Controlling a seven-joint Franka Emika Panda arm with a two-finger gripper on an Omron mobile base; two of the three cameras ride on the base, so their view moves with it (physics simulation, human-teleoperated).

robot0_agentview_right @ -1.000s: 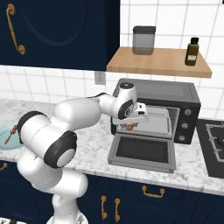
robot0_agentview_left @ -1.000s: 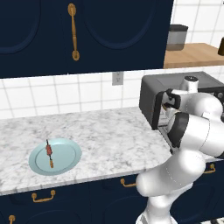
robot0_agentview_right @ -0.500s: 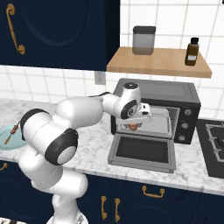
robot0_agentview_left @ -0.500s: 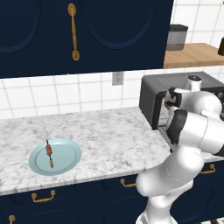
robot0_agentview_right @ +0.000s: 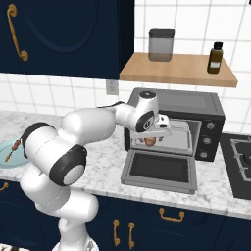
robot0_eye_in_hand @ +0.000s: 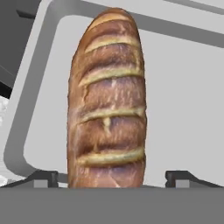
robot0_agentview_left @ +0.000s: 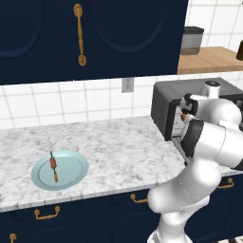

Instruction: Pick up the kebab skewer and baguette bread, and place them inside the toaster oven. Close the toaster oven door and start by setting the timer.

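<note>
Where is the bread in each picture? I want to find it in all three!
Left base view: the baguette bread is a small brown bit at the toaster oven's mouth, mostly behind the arm.
Right base view: it sits inside the oven opening, under the gripper.
Hand view: it runs up the middle on the pale tray.
Shared landmark: the black toaster oven.

The baguette bread runs off at six o'clock behind the grey band; the kebab skewer on its plate is outside the hand view.
</note>
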